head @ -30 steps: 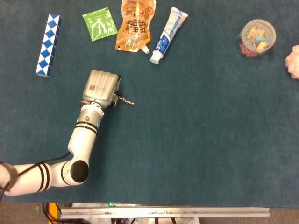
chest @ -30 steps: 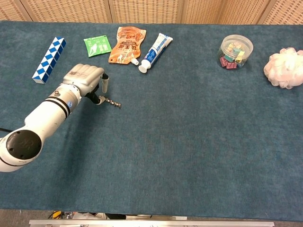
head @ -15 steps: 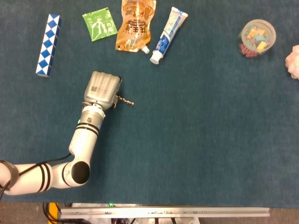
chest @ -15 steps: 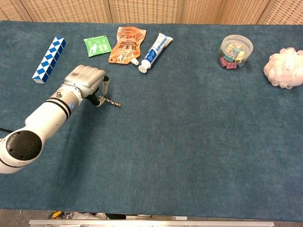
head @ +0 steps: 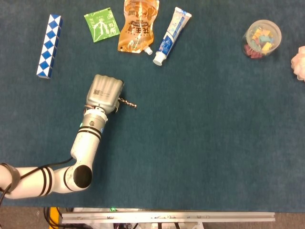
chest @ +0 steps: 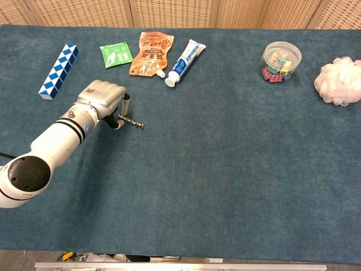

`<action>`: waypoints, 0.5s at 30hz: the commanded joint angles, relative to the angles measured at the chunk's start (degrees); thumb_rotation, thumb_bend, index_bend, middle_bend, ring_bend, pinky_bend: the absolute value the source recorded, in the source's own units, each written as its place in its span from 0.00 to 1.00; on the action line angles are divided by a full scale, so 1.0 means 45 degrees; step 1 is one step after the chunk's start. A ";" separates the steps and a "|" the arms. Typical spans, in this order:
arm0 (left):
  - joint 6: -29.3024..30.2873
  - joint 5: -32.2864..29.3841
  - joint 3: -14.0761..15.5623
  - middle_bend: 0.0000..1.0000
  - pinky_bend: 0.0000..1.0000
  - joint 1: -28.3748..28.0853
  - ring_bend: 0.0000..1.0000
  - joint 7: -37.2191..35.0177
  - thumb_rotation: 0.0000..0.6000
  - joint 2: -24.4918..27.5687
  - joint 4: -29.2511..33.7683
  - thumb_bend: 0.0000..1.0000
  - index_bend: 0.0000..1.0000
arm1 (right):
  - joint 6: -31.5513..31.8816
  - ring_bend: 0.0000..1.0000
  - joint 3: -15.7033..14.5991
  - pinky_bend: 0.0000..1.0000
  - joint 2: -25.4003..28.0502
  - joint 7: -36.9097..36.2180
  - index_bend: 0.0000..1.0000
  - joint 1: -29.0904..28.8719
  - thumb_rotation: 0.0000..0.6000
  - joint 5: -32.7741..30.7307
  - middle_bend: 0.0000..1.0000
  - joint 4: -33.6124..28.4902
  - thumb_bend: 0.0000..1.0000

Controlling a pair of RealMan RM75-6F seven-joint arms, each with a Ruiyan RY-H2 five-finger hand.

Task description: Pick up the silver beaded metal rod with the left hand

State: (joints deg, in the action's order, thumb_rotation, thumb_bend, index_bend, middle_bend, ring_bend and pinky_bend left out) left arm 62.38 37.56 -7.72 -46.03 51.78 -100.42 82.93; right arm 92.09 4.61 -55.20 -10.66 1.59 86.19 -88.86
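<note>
Left hand (head: 105,93) sits low over the blue tabletop (head: 205,143), knuckles up, fingers curled down over the near end of the silver beaded metal rod (head: 127,102). Whether the fingers actually pinch the rod or just cover its end: cannot tell, the contact is hidden under the hand in both views. Free end of the rod pokes out to the right of the hand, lying flat on the cloth surface. Right hand not visible.

Handling guess: rod looks thin, stiff, light, metal, so rigid but small and likely to roll or slip out. Beads give some ridges for purchase. Best hold is probably a thumb-to-finger pinch across the shaft near the middle, not the very tip, so it won't pivot. Not fragile.
</note>
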 commanded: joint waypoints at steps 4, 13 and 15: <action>-0.0100 -0.0152 0.0033 0.90 1.00 -0.0039 0.90 -0.0051 1.00 -0.0066 -0.0114 0.32 0.49 | 0.0068 0.37 0.0011 0.43 0.0017 -0.0008 0.47 0.0066 1.00 -0.0030 0.46 -0.0009 0.20; -0.0152 -0.0274 0.0060 0.90 1.00 -0.0130 0.90 -0.0060 1.00 -0.0146 -0.0243 0.33 0.50 | 0.0125 0.37 0.0023 0.43 0.0026 0.0017 0.47 0.0132 1.00 -0.0043 0.46 -0.0048 0.20; -0.0156 -0.0291 0.0071 0.90 1.00 -0.0139 0.90 -0.0074 1.00 -0.0146 -0.0250 0.34 0.50 | 0.0125 0.37 0.0030 0.43 0.0032 0.0028 0.47 0.0139 1.00 -0.0053 0.46 -0.0062 0.20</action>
State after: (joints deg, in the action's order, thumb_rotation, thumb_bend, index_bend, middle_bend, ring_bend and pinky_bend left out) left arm 61.68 36.25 -7.40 -46.66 51.46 -101.08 81.81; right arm 92.65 4.74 -55.06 -10.54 2.22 85.96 -89.14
